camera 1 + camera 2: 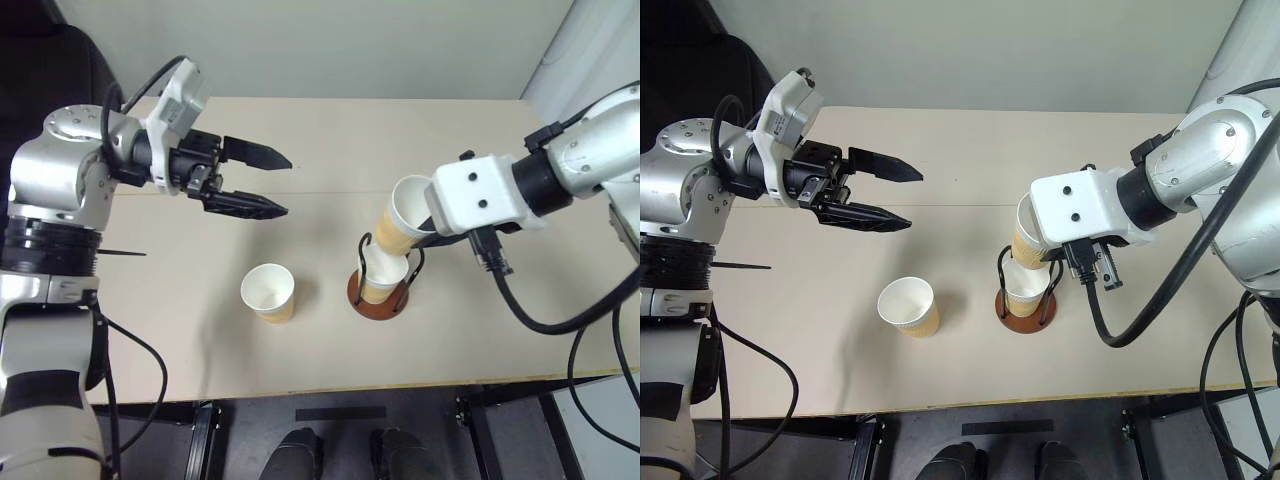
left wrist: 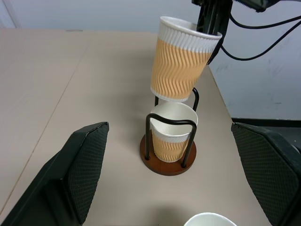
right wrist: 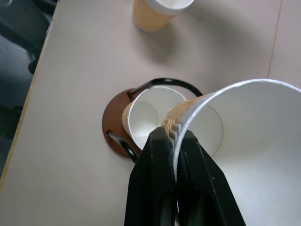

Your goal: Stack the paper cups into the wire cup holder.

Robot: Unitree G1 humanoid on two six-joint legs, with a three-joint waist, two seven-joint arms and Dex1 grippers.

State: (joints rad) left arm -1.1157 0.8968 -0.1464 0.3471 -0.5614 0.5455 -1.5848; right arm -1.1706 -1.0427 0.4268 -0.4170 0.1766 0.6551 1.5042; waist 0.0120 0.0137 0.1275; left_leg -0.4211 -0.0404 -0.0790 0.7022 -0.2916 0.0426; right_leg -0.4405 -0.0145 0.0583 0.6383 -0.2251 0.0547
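Paper cup (image 1: 405, 215) rim is pinched in your right gripper's (image 3: 175, 141) clenched jaws, tilted just above the cup (image 2: 171, 136) seated in the holder (image 2: 168, 157). Left gripper (image 1: 275, 185) hangs released. Third cup (image 1: 268, 292) stands on the surface (image 1: 200, 340).

The paper cups (image 2: 181, 61) have ribbed, matt tan sleeves and smooth white rims. The holder (image 2: 168, 160) has a glossy reddish-brown base and thin black wire loops. The table (image 1: 350, 140) is smooth, matt beige.

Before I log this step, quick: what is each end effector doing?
Left end effector: open, holding nothing.
Right end effector: shut on a paper cup's rim, above the wire cup holder.
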